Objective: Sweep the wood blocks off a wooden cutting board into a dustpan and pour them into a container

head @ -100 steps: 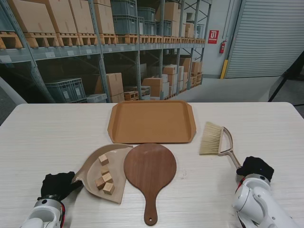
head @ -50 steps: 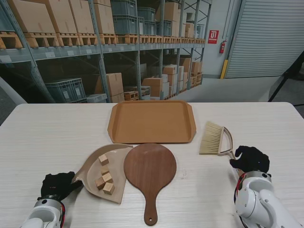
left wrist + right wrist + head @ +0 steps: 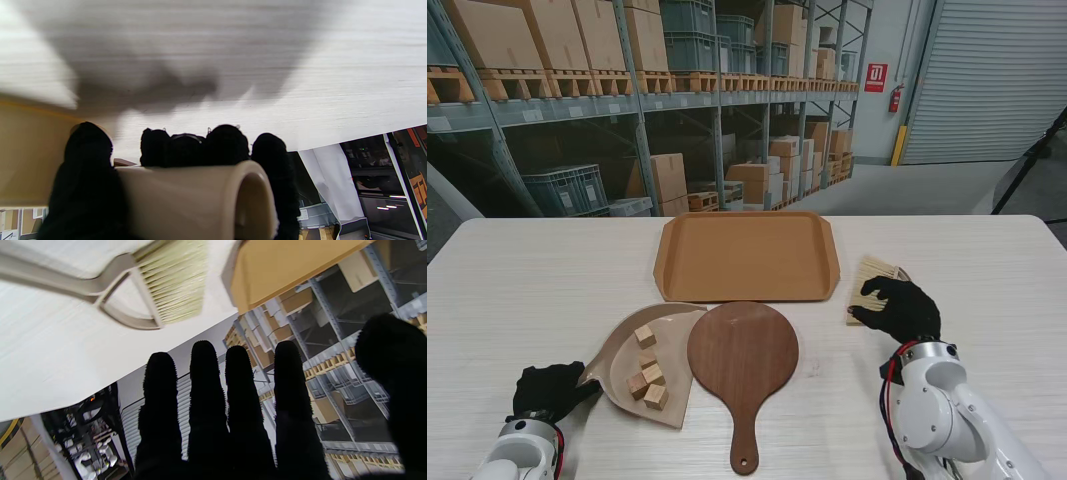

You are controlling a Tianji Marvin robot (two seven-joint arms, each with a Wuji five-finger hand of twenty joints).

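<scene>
Black-gloved, the right robot hand point(image 3: 904, 309) hovers over the small beige hand brush with pale bristles point(image 3: 870, 282), hiding most of it from the stand's view. Its four fingers point(image 3: 206, 386) are partly curled and side by side, the thumb held apart, and nothing is held in it; the wrist view shows the brush's bristles and forked beige frame lying on the table point(image 3: 547, 270), with a gap between them and the fingertips.

At the near left corner the left robot hand point(image 3: 545, 390), also in a black glove, is closed around the round hollow handle of the beige plastic dustpan point(image 3: 617, 360); its wrist view shows the fingers curled over that tube. The dustpan lies flat on the white wood-grain table, and five small light wood blocks point(image 3: 647, 368) are inside it, one apart near the far edge and four close together nearer to me.

Just to the right of the dustpan, touching its edge, lies the round dark-brown wooden cutting board with a short handle point(image 3: 743, 355), handle toward me, its surface bare. Farther from me, just beyond the board, sits the rectangular tan tray-like container point(image 3: 747, 255).
</scene>
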